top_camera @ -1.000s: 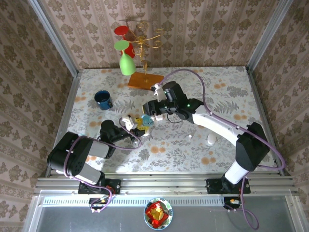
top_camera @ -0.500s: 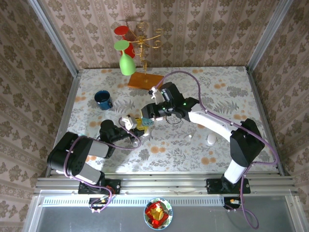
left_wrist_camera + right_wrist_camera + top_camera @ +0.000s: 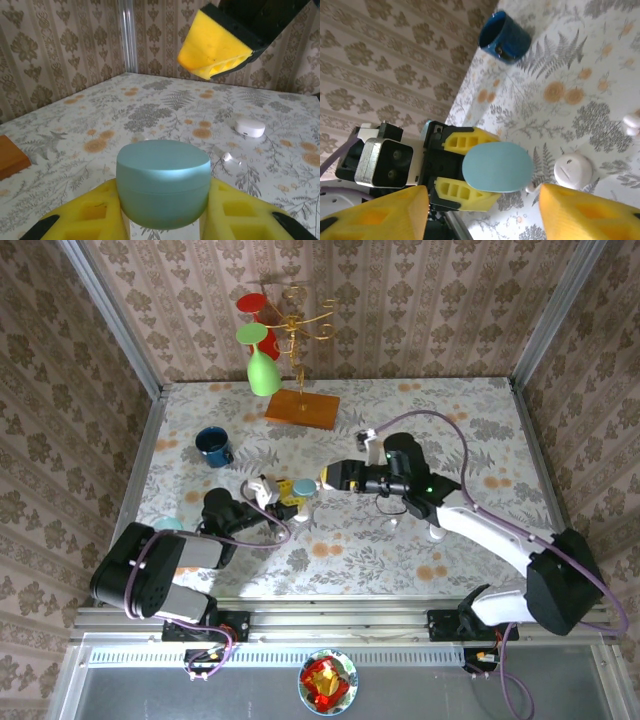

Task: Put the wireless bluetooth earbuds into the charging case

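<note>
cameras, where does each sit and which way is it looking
top external: high behind the arms, looking down on the table; both arms show
left wrist: low, facing across the table; left gripper grips the teal case
right wrist: facing the held case past the open right gripper
shared: both wrist views see the teal case and white case

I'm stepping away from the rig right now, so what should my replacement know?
Left claw: shut on the teal case.
Right claw: open, empty, facing that case.
One earbud lies loose on the table, near the white case.
Done: teal case gripped; its lid looks closed.
Left: open it, pick up the earbud, seat it.
</note>
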You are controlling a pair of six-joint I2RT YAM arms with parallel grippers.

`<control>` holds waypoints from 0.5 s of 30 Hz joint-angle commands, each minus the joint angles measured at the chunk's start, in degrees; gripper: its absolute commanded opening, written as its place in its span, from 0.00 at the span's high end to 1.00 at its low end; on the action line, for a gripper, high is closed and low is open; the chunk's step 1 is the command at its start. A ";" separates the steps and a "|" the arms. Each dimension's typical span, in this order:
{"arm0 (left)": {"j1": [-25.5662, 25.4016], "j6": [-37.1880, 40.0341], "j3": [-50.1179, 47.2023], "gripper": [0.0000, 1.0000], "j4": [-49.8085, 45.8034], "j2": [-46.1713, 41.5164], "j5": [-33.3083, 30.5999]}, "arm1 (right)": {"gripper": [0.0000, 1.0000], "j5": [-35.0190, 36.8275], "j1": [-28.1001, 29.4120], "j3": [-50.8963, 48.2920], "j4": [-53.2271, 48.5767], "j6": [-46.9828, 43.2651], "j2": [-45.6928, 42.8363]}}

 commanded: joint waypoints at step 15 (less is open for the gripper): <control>-5.75 -5.61 6.86 0.74 1.81 -7.71 -7.18 | 0.24 -8.54 -1.94 -11.88 50.50 37.62 8.31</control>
